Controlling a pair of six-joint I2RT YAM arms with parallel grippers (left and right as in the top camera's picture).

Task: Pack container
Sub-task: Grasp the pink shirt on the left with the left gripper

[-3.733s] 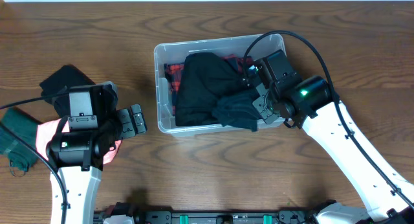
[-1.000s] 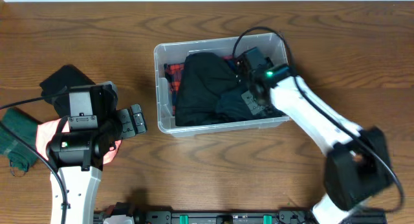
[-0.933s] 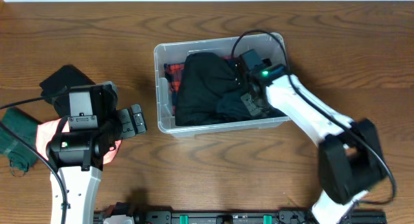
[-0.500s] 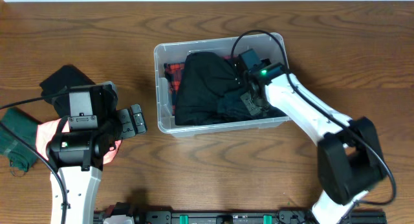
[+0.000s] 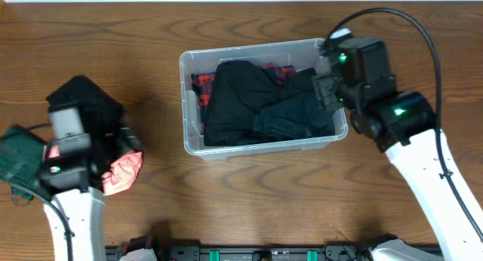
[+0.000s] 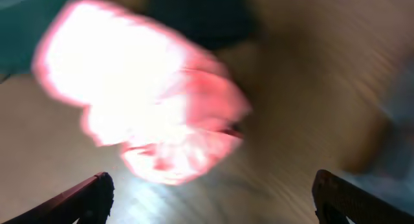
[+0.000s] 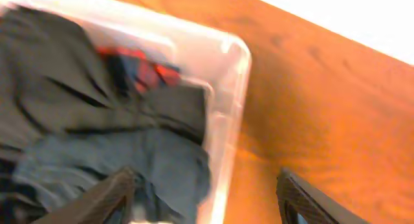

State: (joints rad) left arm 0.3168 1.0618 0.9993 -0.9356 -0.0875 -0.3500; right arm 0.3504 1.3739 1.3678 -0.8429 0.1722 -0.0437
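The clear plastic container (image 5: 190, 144) stands mid-table, holding a black garment (image 5: 234, 102), a dark grey-blue garment (image 5: 298, 114) and a red plaid cloth (image 5: 200, 87). In the right wrist view my right gripper (image 7: 204, 204) is open above the container's right rim (image 7: 236, 88), with nothing between its fingers. One finger is over the grey-blue garment (image 7: 149, 166), the other over the wood. At the far left my left gripper (image 6: 210, 204) hangs wide open and empty well above a pink cloth (image 6: 142, 114). That view is blurred.
Left of the container lies a loose pile: a black garment (image 5: 79, 99), the pink cloth (image 5: 124, 170) and a green cloth (image 5: 15, 159). The right arm (image 5: 392, 118) reaches in from the lower right, its cable arching above. Bare wood (image 5: 264, 193) lies in front of the container.
My right gripper has opened, let go of the grey-blue garment inside the container, and risen back to its right rim. My left arm has swung left over the pile.
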